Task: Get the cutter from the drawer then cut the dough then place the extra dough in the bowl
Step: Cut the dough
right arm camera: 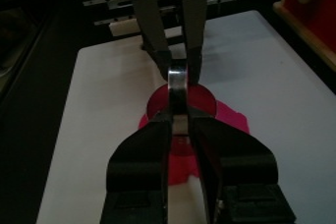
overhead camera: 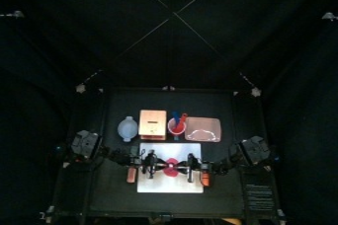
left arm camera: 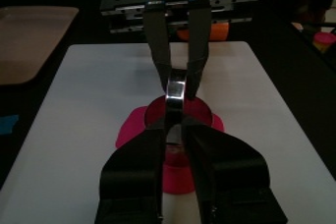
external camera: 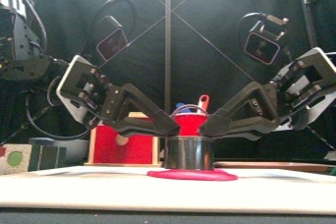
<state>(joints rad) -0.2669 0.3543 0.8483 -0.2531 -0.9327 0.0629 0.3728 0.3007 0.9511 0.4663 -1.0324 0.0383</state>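
1. Back left of the bench (overhead camera: 132, 101) we see the blue-grey bowl (overhead camera: 128, 127), with nothing visible in it. The wooden box (overhead camera: 152, 122) sits just beside it.
2. The left end effector (left arm camera: 176, 110) comes in from the left over the white cutting board (overhead camera: 169, 183). Its jaws are pinched nearly together on the top of the cutter.
3. At centre, the metal cutter (external camera: 191, 153) stands upright on the flat red dough (external camera: 194, 176), which lies on the board. We judge the fetch step done and the cutting step in hand.
4. The right end effector (right arm camera: 179, 100) mirrors the left from the other side and meets it at the cutter. It looks clamped on the cutter too.
5. Behind, to the right of the box, we see the red cup (overhead camera: 181, 124), then the pink tray (overhead camera: 211, 128). Neither is in play.
6. We think the next move calls for a straight, even push down from both arms. After that, lift the cutter clear, peel off the outer dough and carry it to the bowl. The risk is the dough sticking to the cutter.
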